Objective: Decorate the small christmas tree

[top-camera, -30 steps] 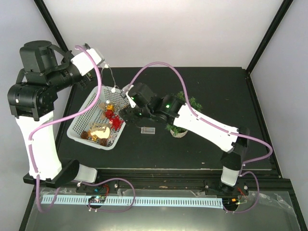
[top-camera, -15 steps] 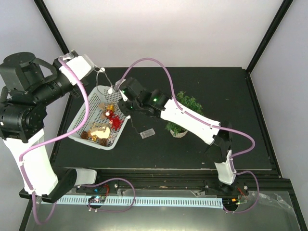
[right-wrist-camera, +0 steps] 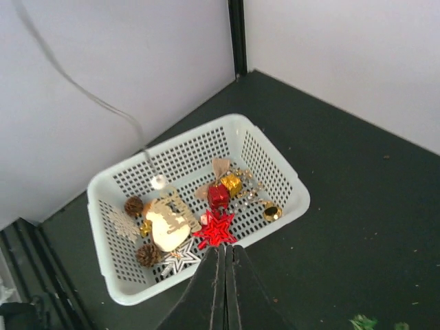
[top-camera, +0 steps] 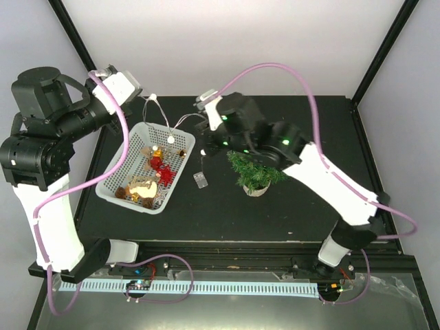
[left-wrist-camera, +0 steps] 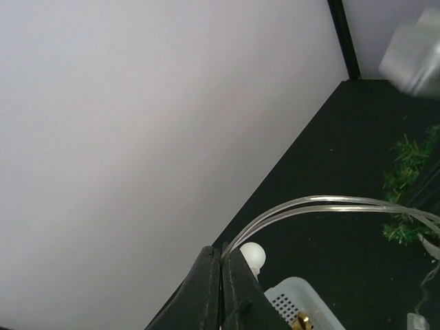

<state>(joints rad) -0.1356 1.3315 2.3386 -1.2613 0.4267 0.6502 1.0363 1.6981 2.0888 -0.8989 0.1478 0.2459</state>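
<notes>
left claw (left-wrist-camera: 221, 253) pinches clear wire (left-wrist-camera: 323, 204) — right claw (right-wrist-camera: 223, 250) closed, grip contents hidden

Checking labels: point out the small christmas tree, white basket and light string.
small christmas tree (top-camera: 253, 170), top external view, green branches.
white basket (right-wrist-camera: 179, 146), right wrist view, upper-left rim.
light string (left-wrist-camera: 330, 204), left wrist view, clear wires.

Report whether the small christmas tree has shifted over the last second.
No. The small christmas tree sits where it was: its pot keeps the same gap from the white basket and from the table's near edge.
</notes>
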